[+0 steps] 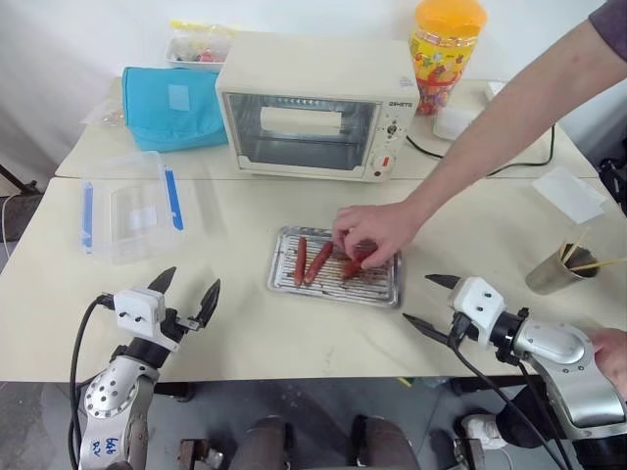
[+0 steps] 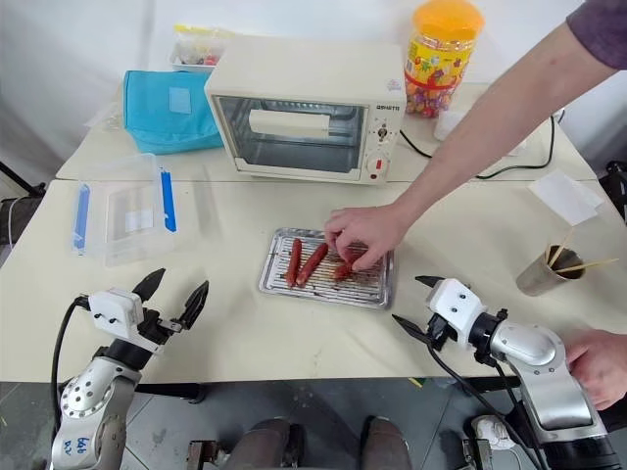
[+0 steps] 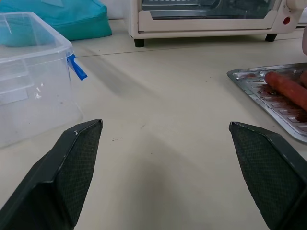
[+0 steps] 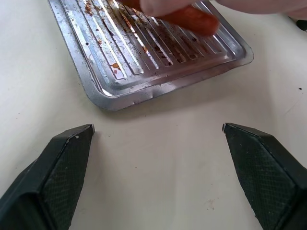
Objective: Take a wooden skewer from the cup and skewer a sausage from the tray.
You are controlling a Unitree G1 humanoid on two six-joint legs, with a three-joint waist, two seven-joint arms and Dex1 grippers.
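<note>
The silver ridged tray (image 1: 277,277) lies mid-table with two sausages (image 1: 309,261) side by side on its left half. A person's hand (image 1: 370,229) reaches in from the far right and grips another sausage (image 4: 194,20) on the tray's right half. The grey steel cup (image 1: 549,276) stands at the right edge of the table with wooden skewers (image 1: 580,257) sticking out. My left gripper (image 1: 188,294) hovers open near the front edge, left of the tray. My right gripper (image 1: 424,301) is open just right of the tray's near corner, empty.
A white toaster oven (image 1: 313,108) stands behind the tray, with a blue bag (image 1: 171,103) to its left and an orange-lidded candy jar (image 1: 446,49) to its right. A clear box with blue clips (image 1: 127,206) sits at the left. A second hand (image 2: 598,362) rests by my right forearm.
</note>
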